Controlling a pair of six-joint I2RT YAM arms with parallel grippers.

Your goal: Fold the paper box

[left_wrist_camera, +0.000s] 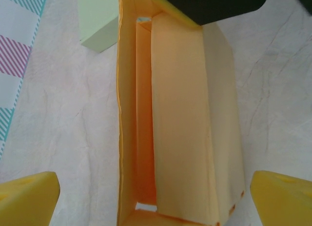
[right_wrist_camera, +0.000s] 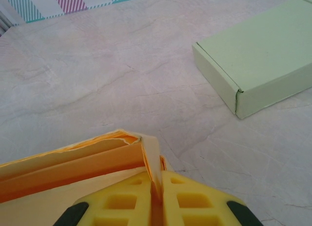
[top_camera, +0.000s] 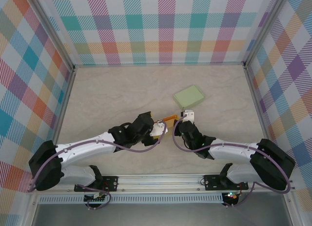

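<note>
The orange paper box point(left_wrist_camera: 180, 113) is held partly folded above the table, its hollow inside facing the left wrist camera. My left gripper point(left_wrist_camera: 156, 200) is open wide, its yellow fingers point(left_wrist_camera: 30, 196) standing apart on either side of the box's near end without touching it. My right gripper point(right_wrist_camera: 156, 192) is shut on a thin upright wall of the paper box point(right_wrist_camera: 73, 162) at its far end. In the top view the paper box point(top_camera: 170, 119) sits between the left gripper point(top_camera: 162, 125) and the right gripper point(top_camera: 182, 119) near the table's middle.
A closed light-green box point(top_camera: 189, 96) lies just beyond the right gripper, and it is close by in the right wrist view point(right_wrist_camera: 258, 70). Checked walls enclose the beige table point(top_camera: 112, 94), with open surface to the left and back.
</note>
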